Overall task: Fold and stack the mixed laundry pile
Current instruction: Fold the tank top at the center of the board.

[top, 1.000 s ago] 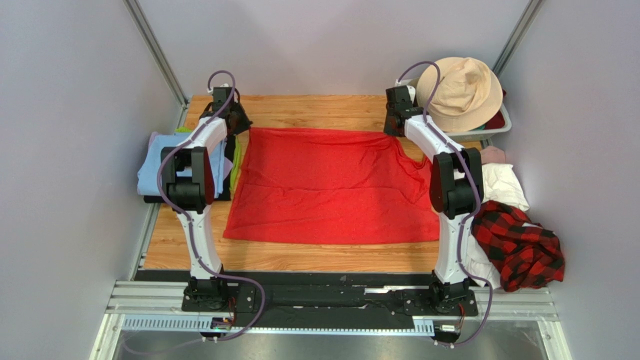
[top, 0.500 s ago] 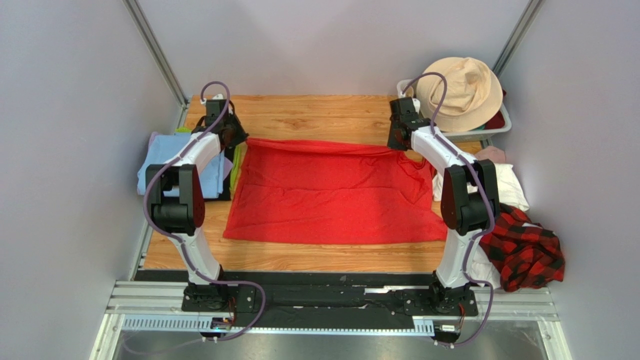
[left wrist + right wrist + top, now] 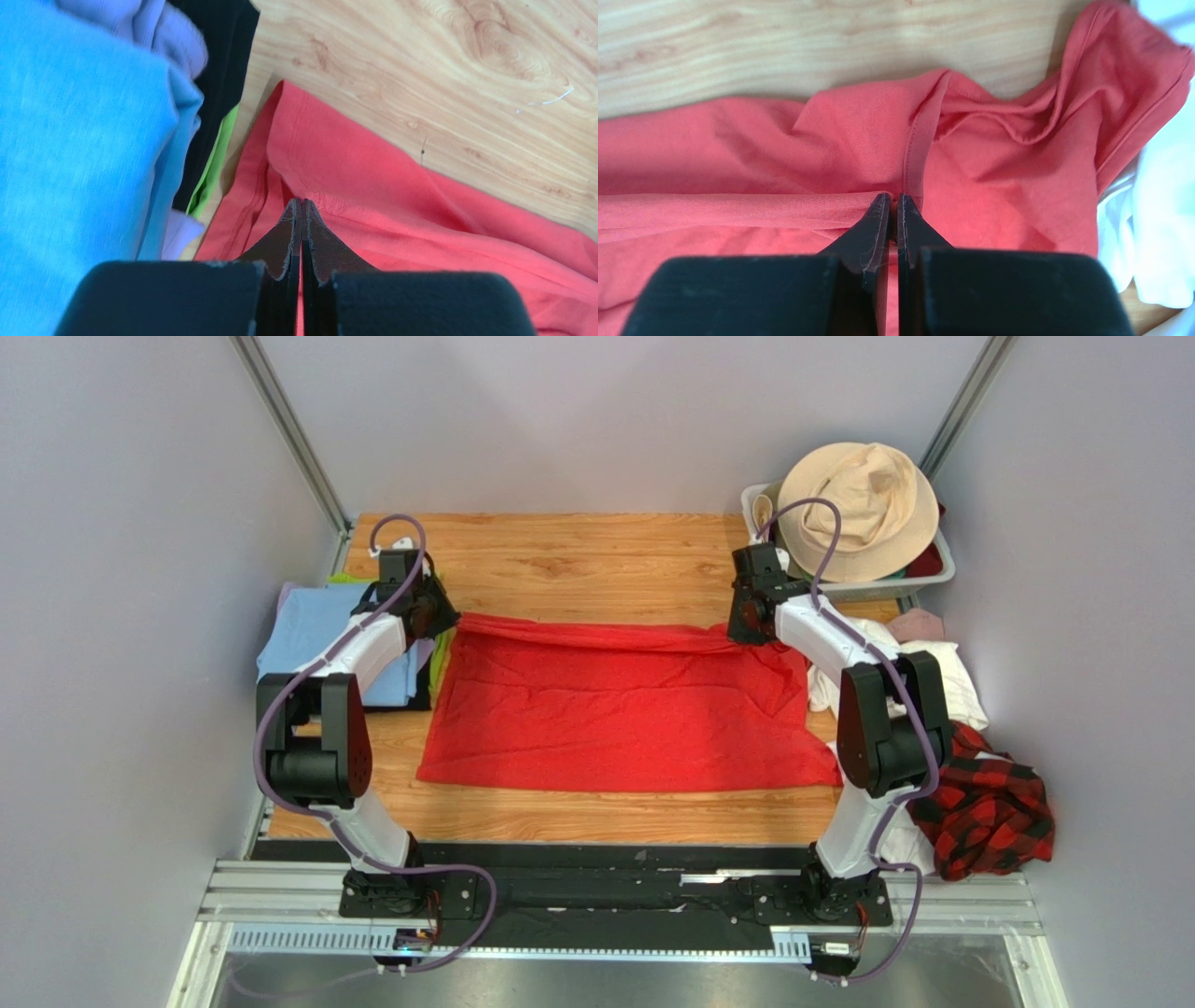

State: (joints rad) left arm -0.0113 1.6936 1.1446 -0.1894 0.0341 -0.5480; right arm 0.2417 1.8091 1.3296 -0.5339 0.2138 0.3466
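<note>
A large bright red T-shirt (image 3: 617, 707) lies spread on the wooden table, its far edge lifted and folding toward me. My left gripper (image 3: 438, 620) is shut on the shirt's far left corner; in the left wrist view (image 3: 302, 206) red cloth (image 3: 393, 189) sits pinched between the jaws. My right gripper (image 3: 748, 630) is shut on the shirt's far right edge (image 3: 829, 210), seen in the right wrist view (image 3: 893, 201). At the right lie white cloths (image 3: 947, 686), a red-and-black plaid shirt (image 3: 989, 805) and a small pink piece (image 3: 922, 625).
Flat light blue (image 3: 309, 637), black and green cloths (image 3: 439, 651) are stacked at the table's left edge, close to my left gripper. A white slatted basket (image 3: 937, 567) with a beige bucket hat (image 3: 859, 504) stands at the back right. Grey walls enclose the table.
Both grippers have moved toward me from the far edge, pulling the red T-shirt's far edge with them. The shirt now covers less of the far table.
</note>
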